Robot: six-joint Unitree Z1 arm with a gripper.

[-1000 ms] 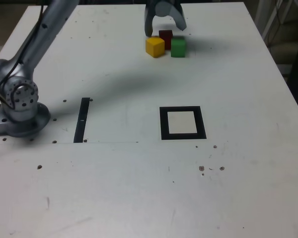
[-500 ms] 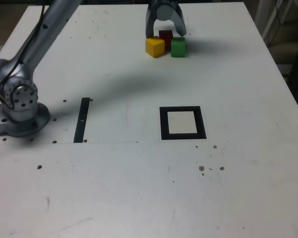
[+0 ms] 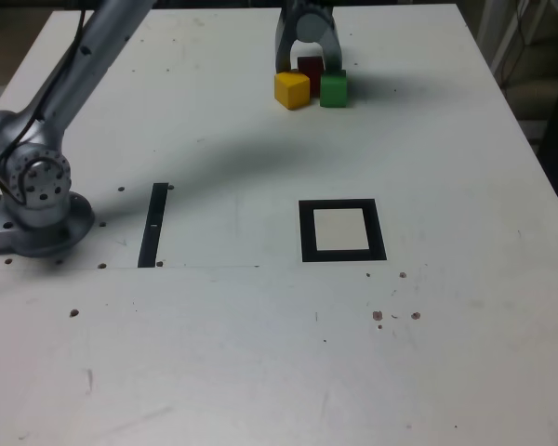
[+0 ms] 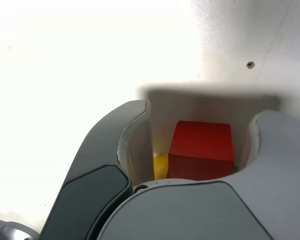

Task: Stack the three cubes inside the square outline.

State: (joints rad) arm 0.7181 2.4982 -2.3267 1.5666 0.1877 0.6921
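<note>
At the far side of the table, three cubes sit close together. The red cube (image 3: pixel 309 63) is behind the yellow cube (image 3: pixel 292 88) and the green cube (image 3: pixel 333 89). My gripper (image 3: pixel 311 66) is down over the red cube, open, with one finger on each side. In the wrist view, the red cube (image 4: pixel 202 150) fills most of the space inside the gripper (image 4: pixel 200 114). A gap remains beside one finger, where a strip of the yellow cube (image 4: pixel 161 166) shows. The square outline (image 3: pixel 342 230) lies nearer the camera and holds nothing.
A thin black strip (image 3: pixel 153 225) lies on the exterior view's left of the outline. The arm's base (image 3: pixel 37 200) stands at the table's left edge, and the arm reaches across the far left part. Small holes and marks (image 3: pixel 395 316) dot the near half.
The gripper has come down around the red cube and its fingers have narrowed towards it. The cubes have not moved.
</note>
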